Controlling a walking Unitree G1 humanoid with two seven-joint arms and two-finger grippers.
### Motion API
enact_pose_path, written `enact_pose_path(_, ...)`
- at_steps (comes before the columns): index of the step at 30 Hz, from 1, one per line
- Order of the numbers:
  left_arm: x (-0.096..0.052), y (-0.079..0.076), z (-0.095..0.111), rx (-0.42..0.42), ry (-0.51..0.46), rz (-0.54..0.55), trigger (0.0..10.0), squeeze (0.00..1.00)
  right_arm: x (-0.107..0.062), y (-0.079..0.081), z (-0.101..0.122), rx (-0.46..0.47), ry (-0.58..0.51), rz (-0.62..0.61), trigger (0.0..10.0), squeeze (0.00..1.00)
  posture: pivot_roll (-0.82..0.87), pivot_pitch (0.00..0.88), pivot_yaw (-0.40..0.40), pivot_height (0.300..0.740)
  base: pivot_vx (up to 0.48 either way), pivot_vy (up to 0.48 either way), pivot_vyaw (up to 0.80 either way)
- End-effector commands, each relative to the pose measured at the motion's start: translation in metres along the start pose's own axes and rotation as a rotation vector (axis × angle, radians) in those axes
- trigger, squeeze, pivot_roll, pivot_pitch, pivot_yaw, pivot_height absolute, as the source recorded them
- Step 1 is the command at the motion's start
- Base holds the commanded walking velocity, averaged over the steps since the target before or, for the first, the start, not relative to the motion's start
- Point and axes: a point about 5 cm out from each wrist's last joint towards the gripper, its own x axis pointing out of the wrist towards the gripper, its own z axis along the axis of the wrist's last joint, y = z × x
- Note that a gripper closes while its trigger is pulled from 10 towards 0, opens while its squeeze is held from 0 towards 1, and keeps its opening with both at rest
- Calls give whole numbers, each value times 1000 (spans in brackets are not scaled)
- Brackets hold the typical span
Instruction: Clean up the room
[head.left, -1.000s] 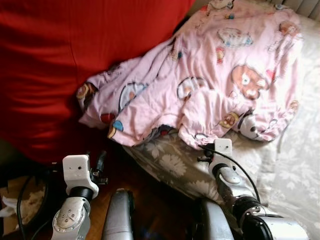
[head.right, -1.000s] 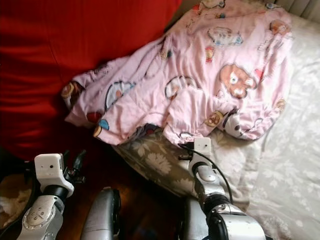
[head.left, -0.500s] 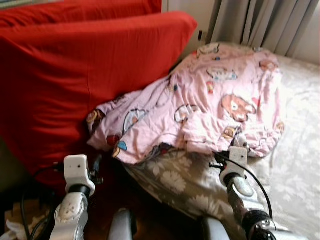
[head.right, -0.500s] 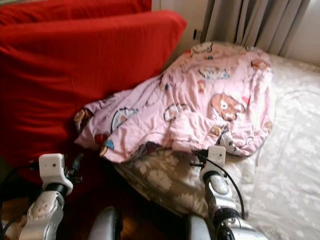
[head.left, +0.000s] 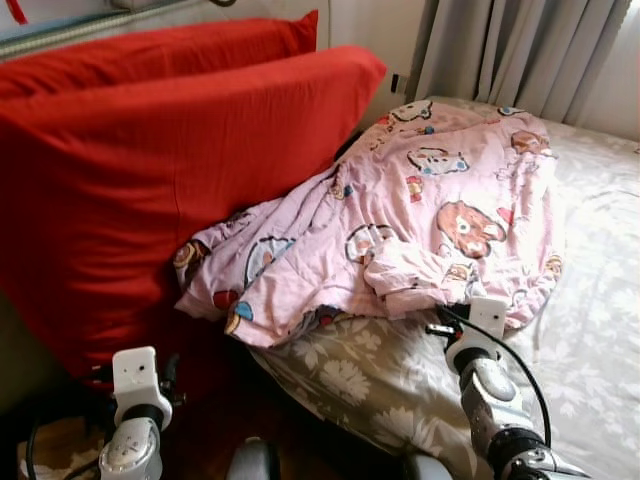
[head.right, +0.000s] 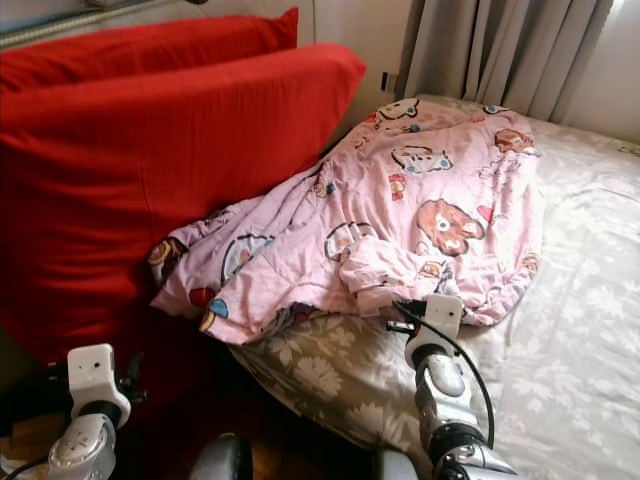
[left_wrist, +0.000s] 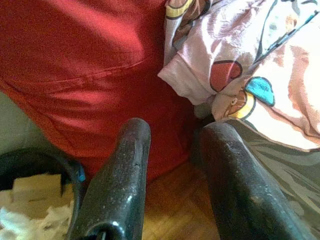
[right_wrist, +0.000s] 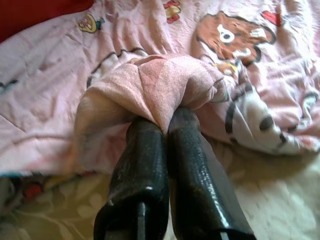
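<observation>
While the left claw (left_wrist: 170, 165) hangs spread well above the floor, the right claw (right_wrist: 162, 125) pinches the near edge of the pink blanket (head.left: 420, 220), which lies bunched on the bed (head.left: 590, 330) against the cushions

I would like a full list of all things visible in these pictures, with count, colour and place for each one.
Pink blanket: one, pale pink with cartoon animal prints, crumpled on the bed, its left edge against the red cushions.
Red cushions: two, bright red, standing at the left of the bed, one behind the other.
Bed sheet: one, grey-beige with white flowers, covering the bed under the blanket.
Curtain: one, grey, hanging behind the bed.
Bin: one, black, with white paper scraps inside, on the wooden floor by the cushions.
Left gripper: one, black fingers open, beside the cushions, holding nothing.
Right gripper: one, black fingers closed on a fold of the pink blanket at its near edge.
</observation>
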Motion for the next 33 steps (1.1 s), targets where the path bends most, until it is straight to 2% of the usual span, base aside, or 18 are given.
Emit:
enact_pose_path(1, -3, 6, -18, 0, 65, 19, 10000, 0, 4, 3, 11, 4, -47, 7, 10000, 0, 112, 0, 18, 735, 0, 0, 0)
enact_pose_path(2, -6, 8, -28, -14, 107, 31, 10000, 0, 4, 4, 12, 5, -51, 8, 10000, 0, 111, 0, 19, 740, 0, 0, 0)
enact_pose_path(7, -15, 12, -49, -9, 194, 46, 10000, 0, 3, 5, 11, 4, -56, 11, 10000, 0, 104, 0, 21, 740, 0, 0, 0)
enact_pose_path(8, -20, 13, -59, -9, 238, 50, 10000, 0, 3, 5, 11, 3, -58, 11, 10000, 0, 104, 0, 20, 740, 0, 0, 0)
enact_pose_path(12, -28, 11, -72, -6, 305, 38, 10000, 0, 2, 4, 10, 1, -61, 12, 10000, 0, 106, 0, 17, 740, 0, 0, 0)
enact_pose_path(14, -38, 10, -89, 7, 389, 32, 10000, 0, 1, 4, 9, 0, -60, 13, 10000, 0, 103, 0, 14, 740, 0, 0, 0)
enact_pose_path(23, -55, 6, -110, -23, 497, 25, 10000, 0, 1, 4, 10, 13, -73, 14, 10000, 0, 106, 0, -2, 740, 0, 0, 0)
enact_pose_path(33, -61, 4, -115, -54, 506, 21, 10000, 0, 0, 7, 8, -4, -70, 23, 10000, 0, 101, 0, -4, 740, 0, 0, 0)
